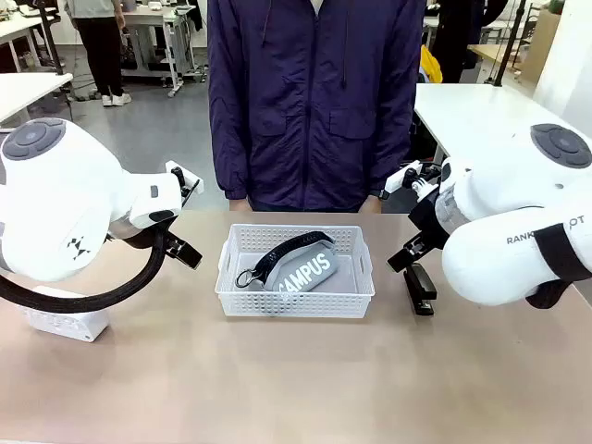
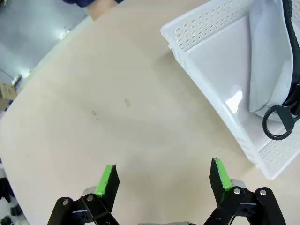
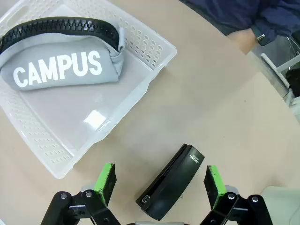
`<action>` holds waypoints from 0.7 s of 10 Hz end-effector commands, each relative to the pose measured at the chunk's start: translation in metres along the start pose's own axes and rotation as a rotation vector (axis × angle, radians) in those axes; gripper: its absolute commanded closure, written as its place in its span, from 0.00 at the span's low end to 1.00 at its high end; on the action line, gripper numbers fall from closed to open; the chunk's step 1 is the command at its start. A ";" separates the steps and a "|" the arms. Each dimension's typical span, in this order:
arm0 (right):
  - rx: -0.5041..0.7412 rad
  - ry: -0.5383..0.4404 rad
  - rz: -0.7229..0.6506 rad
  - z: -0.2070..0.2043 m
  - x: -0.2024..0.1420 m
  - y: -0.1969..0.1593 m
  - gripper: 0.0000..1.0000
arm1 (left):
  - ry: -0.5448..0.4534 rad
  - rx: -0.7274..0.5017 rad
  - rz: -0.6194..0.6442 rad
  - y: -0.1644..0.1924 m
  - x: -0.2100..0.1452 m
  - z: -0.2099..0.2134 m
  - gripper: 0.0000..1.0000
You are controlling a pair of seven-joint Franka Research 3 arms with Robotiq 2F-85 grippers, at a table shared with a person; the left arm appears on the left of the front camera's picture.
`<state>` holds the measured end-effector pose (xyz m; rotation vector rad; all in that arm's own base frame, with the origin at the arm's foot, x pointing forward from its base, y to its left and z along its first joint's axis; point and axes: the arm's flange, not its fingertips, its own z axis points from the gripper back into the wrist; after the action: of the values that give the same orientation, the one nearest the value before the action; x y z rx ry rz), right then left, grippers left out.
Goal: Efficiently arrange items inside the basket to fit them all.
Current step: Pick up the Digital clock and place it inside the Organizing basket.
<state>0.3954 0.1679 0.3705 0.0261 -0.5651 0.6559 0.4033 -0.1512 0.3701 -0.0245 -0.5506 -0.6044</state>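
One grey CAMPUS pouch (image 1: 305, 271) lies along the white basket's (image 1: 296, 303) length, its ring (image 1: 246, 277) toward the robot's left. The black stapler (image 3: 171, 185) lies on the table (image 1: 277, 388) just right of the basket, its long axis running near-to-far. The left gripper (image 2: 164, 176) and right gripper (image 3: 159, 178) both gape, holding nothing.

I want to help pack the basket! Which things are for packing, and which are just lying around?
For the job:
basket
pouch, already inside the basket
stapler, on the table beside the basket
white box, on the table on the other side

Just around:
person standing at the far side
spare table behind
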 end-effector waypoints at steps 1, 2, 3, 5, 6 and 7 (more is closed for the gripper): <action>0.000 0.000 0.000 0.000 0.000 0.000 0.00 | 0.000 0.000 0.000 0.000 0.000 0.000 0.00; 0.000 0.000 0.000 0.000 0.000 0.000 0.00 | 0.000 0.000 0.000 0.000 0.000 0.000 0.00; 0.000 0.000 0.000 0.000 0.000 0.000 0.00 | 0.000 0.000 0.000 0.000 0.000 0.000 0.00; 0.000 0.000 0.000 0.000 0.000 0.000 0.00 | 0.000 0.000 0.000 0.000 0.000 0.000 0.00; 0.000 0.000 0.000 0.000 0.000 0.000 0.00 | 0.000 0.000 0.000 0.000 0.000 0.000 0.00; 0.000 0.000 0.000 0.000 0.000 0.000 0.00 | 0.000 0.000 0.000 0.000 0.000 0.000 0.00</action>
<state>0.3954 0.1680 0.3704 0.0254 -0.5649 0.6569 0.4033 -0.1512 0.3701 -0.0248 -0.5506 -0.6038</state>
